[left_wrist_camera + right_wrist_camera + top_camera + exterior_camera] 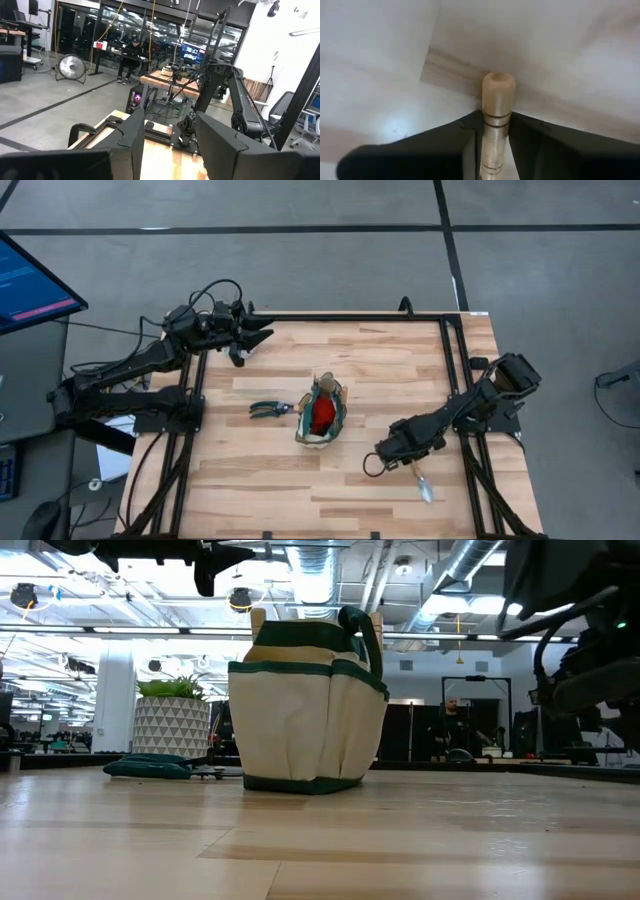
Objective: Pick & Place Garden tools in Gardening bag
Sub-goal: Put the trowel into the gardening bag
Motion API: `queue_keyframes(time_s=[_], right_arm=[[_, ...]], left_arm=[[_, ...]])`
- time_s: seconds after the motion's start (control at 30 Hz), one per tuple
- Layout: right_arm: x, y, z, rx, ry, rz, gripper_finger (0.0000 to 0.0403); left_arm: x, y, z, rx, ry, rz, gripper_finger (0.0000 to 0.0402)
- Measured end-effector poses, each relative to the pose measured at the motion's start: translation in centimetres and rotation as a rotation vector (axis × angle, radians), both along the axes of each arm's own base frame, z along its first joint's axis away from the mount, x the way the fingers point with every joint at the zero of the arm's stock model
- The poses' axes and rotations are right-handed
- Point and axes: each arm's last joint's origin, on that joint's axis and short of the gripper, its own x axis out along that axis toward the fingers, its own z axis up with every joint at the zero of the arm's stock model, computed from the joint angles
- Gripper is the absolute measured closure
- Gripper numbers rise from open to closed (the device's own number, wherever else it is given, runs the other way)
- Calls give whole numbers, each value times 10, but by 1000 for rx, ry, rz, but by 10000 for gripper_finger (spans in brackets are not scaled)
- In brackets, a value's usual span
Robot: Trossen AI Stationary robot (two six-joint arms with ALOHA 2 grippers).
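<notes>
The olive-green and beige gardening bag (320, 418) stands on its base at the table's middle, also in the low view (310, 710). A red item (321, 417) and a wooden handle (326, 385) stick out of it. Dark-handled pruning shears (270, 409) lie flat to its left. My right gripper (392, 462) is to the bag's right, shut on a wooden-handled trowel whose silver blade (425, 488) shows beside it. My left gripper (255, 335) is open and empty, raised over the table's far left. My right gripper pinches the trowel's wooden handle (496, 131) between its two fingers (470, 140), just behind the rounded free end (497, 84). That end sticks out sideways from between the fingers. The fingers point nearly straight down, across the handle. Whether the trowel rests on the table, I cannot tell.
Black frame rails (455, 370) run along the table's edges. Bare wood lies near and far of the bag. A green plant in a whitish pot (170, 720) shows behind the shears in the low view. A person (131, 57) sits far off in the room.
</notes>
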Motion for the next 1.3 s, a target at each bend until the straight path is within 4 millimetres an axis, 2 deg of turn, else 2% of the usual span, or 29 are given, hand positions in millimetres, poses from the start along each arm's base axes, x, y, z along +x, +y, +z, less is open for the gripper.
queue_keyframes(time_s=[0.13,0.33,0.5,0.6,0.7,0.97,1.2,1.3], right_arm=[[4,-3,17,-126,-146,11,346],[13,-1,72,-402,-557,115,346],[28,10,113,-675,-904,392,346],[40,13,127,-789,-1018,496,346],[53,13,131,-895,-1056,593,346],[86,15,114,-1018,-1066,716,346],[87,24,125,-1061,-1163,733,346],[88,21,129,-1088,-1160,737,346]], left_arm=[[0,0,0,0,0,0,268],[0,0,0,-1,0,0,268],[0,0,0,-2,0,-11,268],[0,-1,0,-20,-3,-30,268],[0,-1,0,-56,-8,-42,268],[0,-1,0,-81,-12,-51,268],[0,-1,0,-96,-15,-56,268],[0,-1,0,-100,-17,-56,268]])
